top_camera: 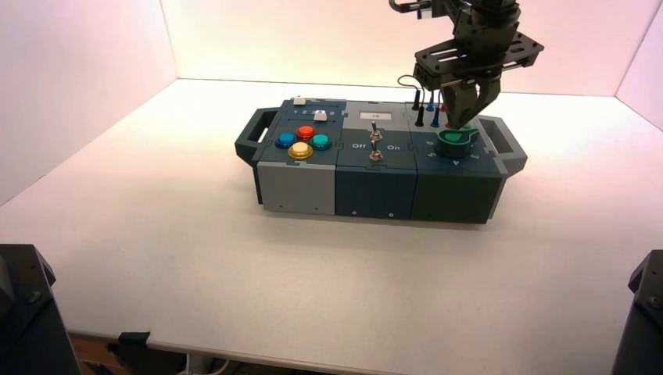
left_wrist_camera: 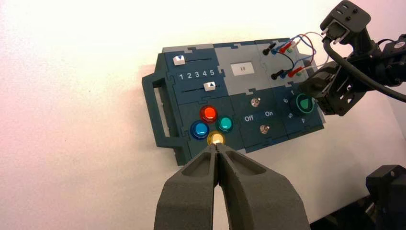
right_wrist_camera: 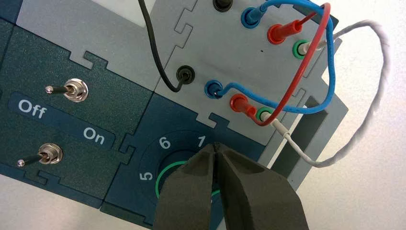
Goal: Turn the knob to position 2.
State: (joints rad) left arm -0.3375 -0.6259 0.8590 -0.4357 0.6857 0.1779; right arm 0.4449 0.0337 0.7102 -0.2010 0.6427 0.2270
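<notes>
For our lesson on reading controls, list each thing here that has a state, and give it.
Upper toggle switch: lever towards Off
Lower toggle switch: lever towards Off
Black wire: plugged in
Left gripper: shut, idle, before the box
Right gripper: shut, over the green knob

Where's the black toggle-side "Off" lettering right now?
In the right wrist view, the "Off" lettering sits between the two metal toggle switches, on the dark strip it shares with "On".
</notes>
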